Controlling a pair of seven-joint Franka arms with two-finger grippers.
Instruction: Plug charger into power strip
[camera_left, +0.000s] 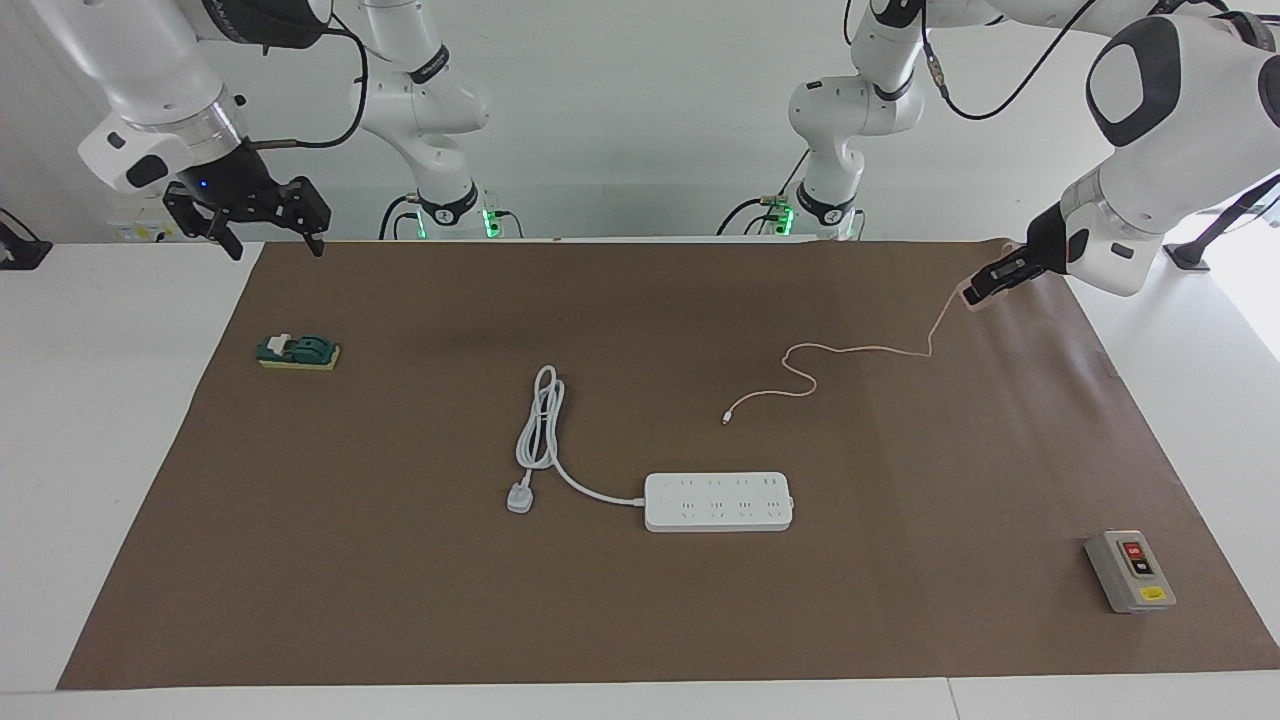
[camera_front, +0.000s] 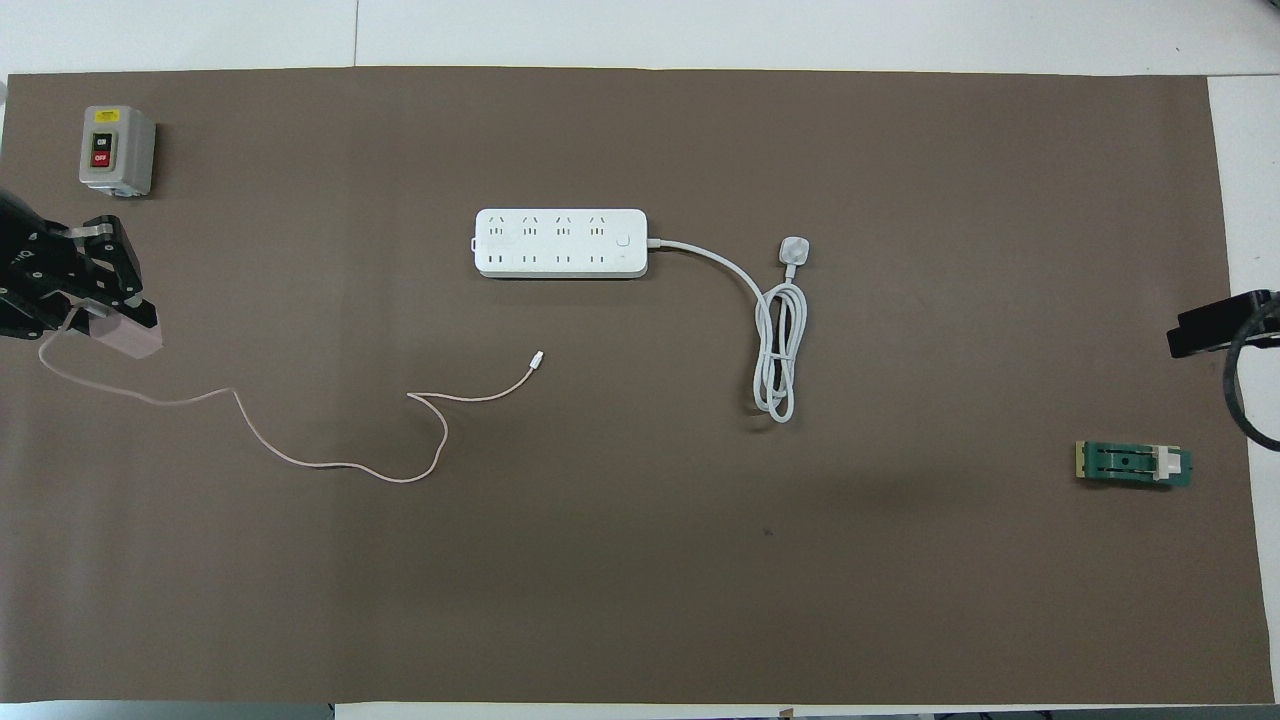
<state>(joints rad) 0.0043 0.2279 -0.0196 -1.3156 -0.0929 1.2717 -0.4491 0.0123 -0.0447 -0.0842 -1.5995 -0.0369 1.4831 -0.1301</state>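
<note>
Over the mat's edge, left pincer grips the charger; right pincer hangs wide

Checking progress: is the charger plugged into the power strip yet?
Not yet. The charger is held in the left gripper, raised near the table's edge; the power strip shows only empty sockets.
</note>
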